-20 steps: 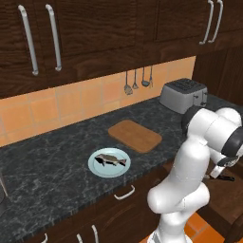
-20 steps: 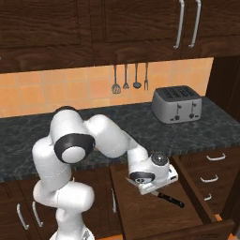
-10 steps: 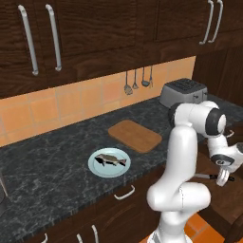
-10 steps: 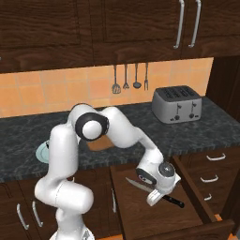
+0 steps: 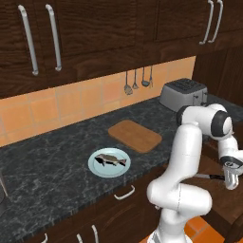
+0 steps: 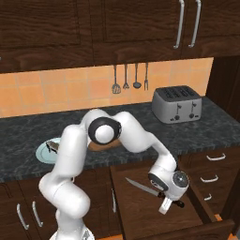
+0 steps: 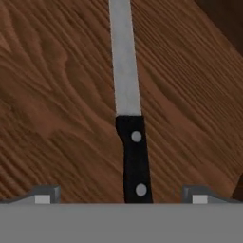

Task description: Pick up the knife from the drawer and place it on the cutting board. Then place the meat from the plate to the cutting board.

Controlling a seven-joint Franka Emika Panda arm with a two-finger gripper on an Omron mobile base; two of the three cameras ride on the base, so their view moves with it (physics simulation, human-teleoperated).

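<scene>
Gripper poised over knife in open drawer

Kitchen scene, rendered; a white robot arm reaches down into the drawer [image 6: 154, 211], which stands pulled out below the dark stone counter [image 5: 52, 166]; its dark brown floor carries the knife [image 7: 129, 114], lying flat. Seen from the hand, the black handle with two silver rivets runs between the two fingertips [image 7: 45, 194], which stand wide apart on either side and do not touch it; the silver blade points away from the hand. From the right base camera, the gripper [image 6: 165, 206] hangs over the handle end while the blade sticks out to the left. On the counter, the cutting board [image 5: 135, 135] lies bare; just beside it sits the pale blue plate [image 5: 109, 163] with the meat [image 5: 111, 159] on it; a silver toaster [image 6: 176, 104] stands further along the counter.
</scene>
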